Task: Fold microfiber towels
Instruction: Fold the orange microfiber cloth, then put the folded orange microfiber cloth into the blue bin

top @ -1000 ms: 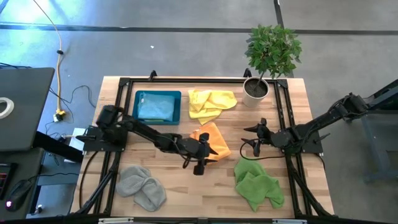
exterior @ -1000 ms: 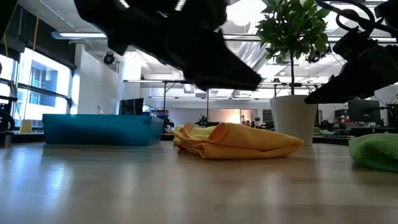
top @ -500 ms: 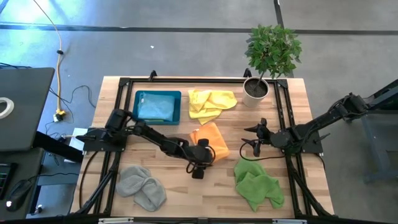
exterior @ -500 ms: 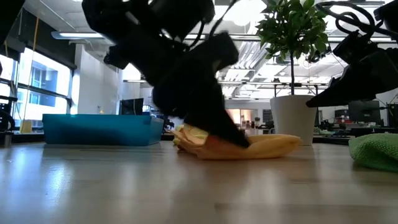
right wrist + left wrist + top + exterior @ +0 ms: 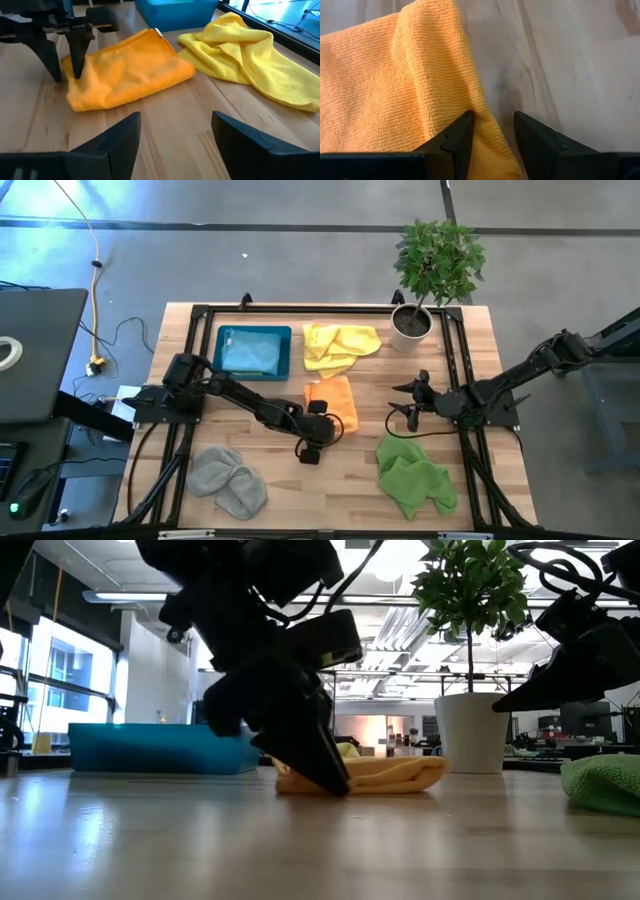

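Note:
The orange towel (image 5: 332,398) lies folded flat at the table's middle; it also shows in the low view (image 5: 395,774) and the right wrist view (image 5: 130,75). My left gripper (image 5: 318,430) stands at its near left corner, fingers down and a little apart, astride the towel's edge (image 5: 487,127). My right gripper (image 5: 408,415) hangs open and empty above the table to the towel's right, its fingers framing the right wrist view (image 5: 175,127). The yellow towel (image 5: 340,345), green towels (image 5: 412,478) and grey towel (image 5: 228,478) lie crumpled on the table. A light blue one (image 5: 250,350) lies in the teal tray. My left gripper comes from above, slanting down onto the orange towel's near left corner (image 5: 75,82). One finger (image 5: 462,132) rests against the folded edge. The other finger (image 5: 532,140) stands on the bare wood beside it, with a strip of table showing between it and the cloth. The towel lies flat.
The teal tray (image 5: 222,365) stands at the far left. A potted plant (image 5: 410,325) stands at the far right. The yellow towel lies just beyond the orange one. Bare wood shows between the orange towel and the green towels.
My left gripper has come down from above the orange towel to the table and gone a little toward the table's left, ending at the towel's near left corner. The towel's near right corner has drawn in, so the towel now lies shorter and more compact.

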You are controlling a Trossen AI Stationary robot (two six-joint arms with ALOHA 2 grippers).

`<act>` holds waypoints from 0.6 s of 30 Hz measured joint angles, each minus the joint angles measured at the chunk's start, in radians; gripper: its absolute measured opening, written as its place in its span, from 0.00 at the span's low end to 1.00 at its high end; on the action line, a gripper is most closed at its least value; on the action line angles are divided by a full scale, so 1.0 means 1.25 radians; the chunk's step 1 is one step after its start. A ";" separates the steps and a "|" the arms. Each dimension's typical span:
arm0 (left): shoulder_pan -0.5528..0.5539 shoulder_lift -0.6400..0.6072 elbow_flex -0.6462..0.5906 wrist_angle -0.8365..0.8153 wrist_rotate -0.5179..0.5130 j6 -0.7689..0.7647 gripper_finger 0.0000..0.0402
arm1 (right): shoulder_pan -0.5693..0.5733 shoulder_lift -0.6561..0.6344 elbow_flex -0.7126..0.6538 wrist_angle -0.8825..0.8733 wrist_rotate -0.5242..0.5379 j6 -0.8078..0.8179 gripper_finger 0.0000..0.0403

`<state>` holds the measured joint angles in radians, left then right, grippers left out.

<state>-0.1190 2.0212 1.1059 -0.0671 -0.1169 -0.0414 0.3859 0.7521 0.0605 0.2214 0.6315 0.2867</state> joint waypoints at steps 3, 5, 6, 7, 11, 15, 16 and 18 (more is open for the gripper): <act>0.003 -0.020 0.000 -0.042 -0.011 -0.002 0.34 | 0.000 0.000 0.000 0.000 0.000 0.000 0.59; 0.003 -0.037 -0.003 -0.087 -0.017 -0.002 0.34 | 0.000 0.000 0.000 -0.001 0.000 0.000 0.59; 0.004 -0.047 -0.004 -0.104 -0.021 -0.002 0.34 | 0.000 0.000 0.000 0.000 0.000 0.000 0.59; 0.004 -0.058 -0.006 -0.126 -0.025 -0.006 0.34 | 0.000 0.000 0.000 0.000 0.000 0.000 0.59; 0.000 -0.100 -0.011 -0.145 -0.027 -0.019 0.34 | 0.000 0.000 0.001 -0.008 0.000 0.000 0.59; -0.021 -0.113 -0.008 -0.066 -0.024 -0.002 0.34 | 0.000 0.001 0.001 -0.015 -0.001 0.000 0.59; -0.026 -0.110 -0.008 -0.056 -0.023 0.005 0.34 | 0.000 0.000 0.001 -0.017 -0.001 0.000 0.59; -0.035 -0.099 -0.008 -0.022 -0.021 0.009 0.34 | 0.000 0.000 0.001 -0.018 -0.001 0.000 0.59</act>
<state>-0.1633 1.8975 1.0958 -0.0946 -0.1434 -0.0298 0.3859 0.7525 0.0616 0.1993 0.6308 0.2867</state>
